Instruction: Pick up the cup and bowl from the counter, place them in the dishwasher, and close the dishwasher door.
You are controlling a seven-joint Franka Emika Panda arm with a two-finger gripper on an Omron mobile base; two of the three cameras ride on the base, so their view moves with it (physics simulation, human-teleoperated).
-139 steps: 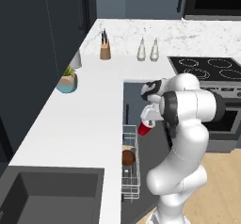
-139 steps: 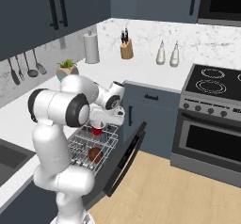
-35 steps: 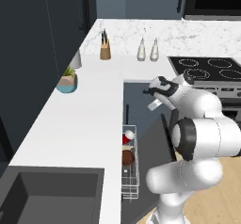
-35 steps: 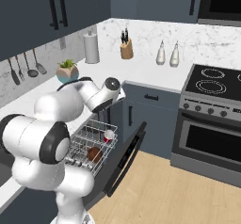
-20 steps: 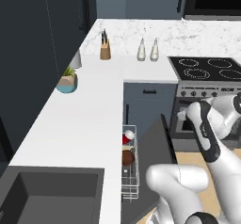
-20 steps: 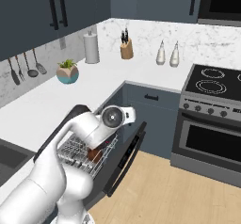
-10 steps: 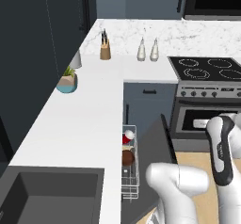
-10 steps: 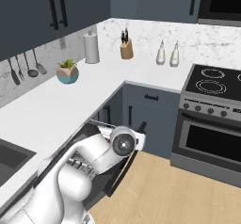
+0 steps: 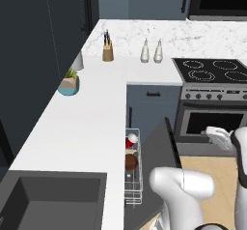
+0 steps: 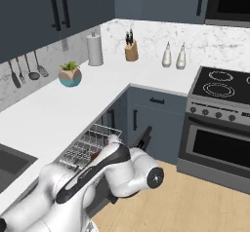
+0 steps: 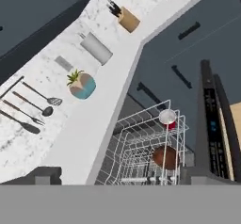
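The red cup (image 9: pixel 130 140) (image 11: pixel 167 118) and the dark-brown bowl (image 9: pixel 131 162) (image 11: pixel 164 156) sit in the white wire rack (image 9: pixel 133 185) (image 11: pixel 136 148) pulled out of the dishwasher. The dishwasher door (image 9: pixel 163 144) (image 10: pixel 144 137) (image 11: pixel 211 124) stands partly open to the right of the rack. In the hand view my gripper (image 11: pixel 121 177) looks down on the rack from above the door side. Its dark fingertips (image 11: pixel 44 175) are far apart, open, with nothing between them. The white counter (image 9: pixel 91 122) (image 11: pixel 89 124) runs along the rack's left.
A teal plant pot (image 9: pixel 68 84) (image 11: pixel 82 85), knife block (image 9: pixel 108 52) (image 11: pixel 126 19) and two white shakers (image 9: pixel 151 51) stand on the counter. The stove and oven (image 9: pixel 212 93) (image 10: pixel 219 124) are just right of the door. A sink (image 9: pixel 48 200) lies near the front.
Seven seconds ago my gripper held the cup over the rack; the cup now sits in the rack. Over the last second the arm has shifted only slightly, already out past the door.
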